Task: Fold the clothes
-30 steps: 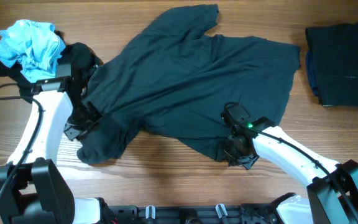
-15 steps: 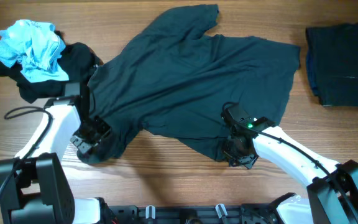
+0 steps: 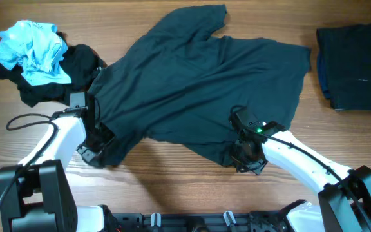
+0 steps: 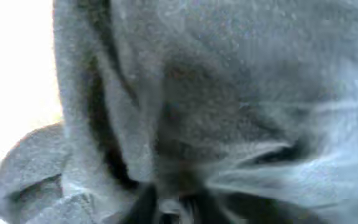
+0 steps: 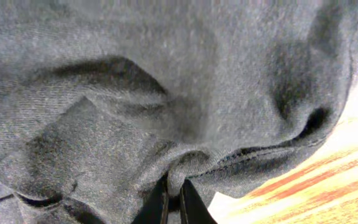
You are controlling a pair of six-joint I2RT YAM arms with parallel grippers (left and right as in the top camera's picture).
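A large dark T-shirt (image 3: 198, 90) lies crumpled across the middle of the table. My left gripper (image 3: 100, 147) is at its lower left corner, closing on a bunch of the fabric. In the left wrist view, blurred grey cloth (image 4: 229, 93) fills the frame and gathers into the closing jaws of the left gripper (image 4: 169, 208) at the bottom edge. My right gripper (image 3: 240, 158) sits at the shirt's lower hem. The right wrist view shows the right gripper (image 5: 173, 200) pinching a fold of the hem (image 5: 185, 165) between its dark fingers.
A light blue garment (image 3: 34, 48) lies bunched on a black one (image 3: 76, 67) at the far left. A folded dark stack (image 3: 356, 67) rests at the right edge. A black cable (image 3: 24, 119) loops beside the left arm. Bare wood shows along the front.
My left gripper slid down and right along the shirt's left edge, and is now closing on the fabric. The right gripper has kept its hold and stayed put.
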